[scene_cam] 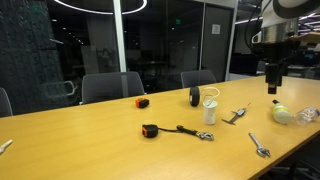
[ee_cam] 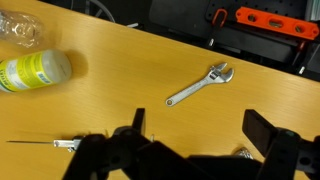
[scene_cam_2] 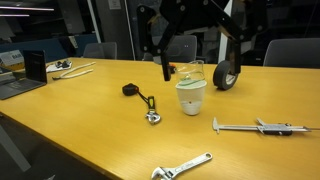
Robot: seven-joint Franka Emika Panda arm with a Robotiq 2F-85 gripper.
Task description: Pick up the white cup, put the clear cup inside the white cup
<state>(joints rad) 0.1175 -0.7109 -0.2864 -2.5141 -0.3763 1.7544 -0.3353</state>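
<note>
Your gripper enters from the bottom edge of the wrist view, jaws spread wide and grasping nothing, above the bare wooden table. In an exterior view the gripper hangs at the upper right of the frame, well apart from the white cup. This cup stands upright right of centre, just beside the black roll. In an exterior view the clear cup shows directly above the rim of the white cup; you cannot tell whether it sits inside or behind. In the wrist view a wrench lies at centre and a yellow-green bottle at the left edge
</note>
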